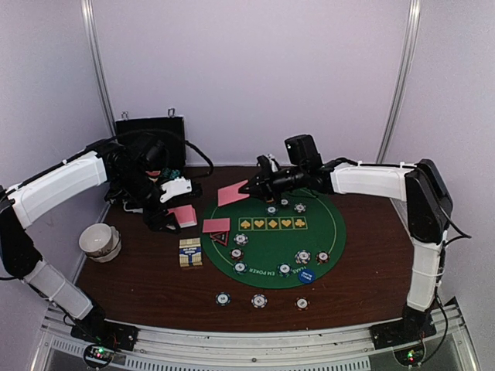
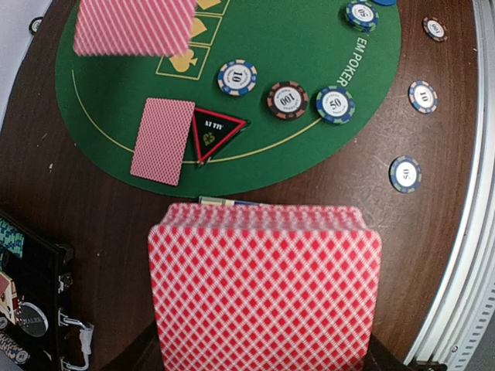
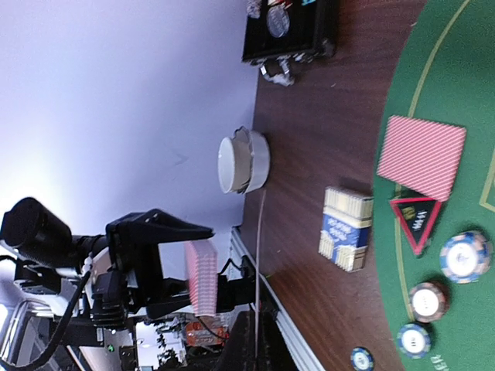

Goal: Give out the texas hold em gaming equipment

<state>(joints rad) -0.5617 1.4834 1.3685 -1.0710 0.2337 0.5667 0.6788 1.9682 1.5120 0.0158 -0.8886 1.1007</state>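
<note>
While the left tool (image 1: pixel 175 214) clamps a thick deck of red-backed cards (image 2: pixel 263 297) off the left rim of the green mat (image 1: pixel 329 220), the right tool (image 1: pixel 254 185) pinches a single card (image 1: pixel 230 194) over the mat's far-left edge. Another card (image 2: pixel 162 141) lies face down on the mat's left part, with a red-black triangle marker (image 2: pixel 217 133) just beside it. Striped chips (image 2: pixel 288 100) sit along the mat's near arc, and three more chips (image 1: pixel 259 300) rest on the bare surface (image 1: pixel 363 270) just beyond that arc. A card box (image 1: pixel 190 252) lies beside the mat's left rim.
</note>
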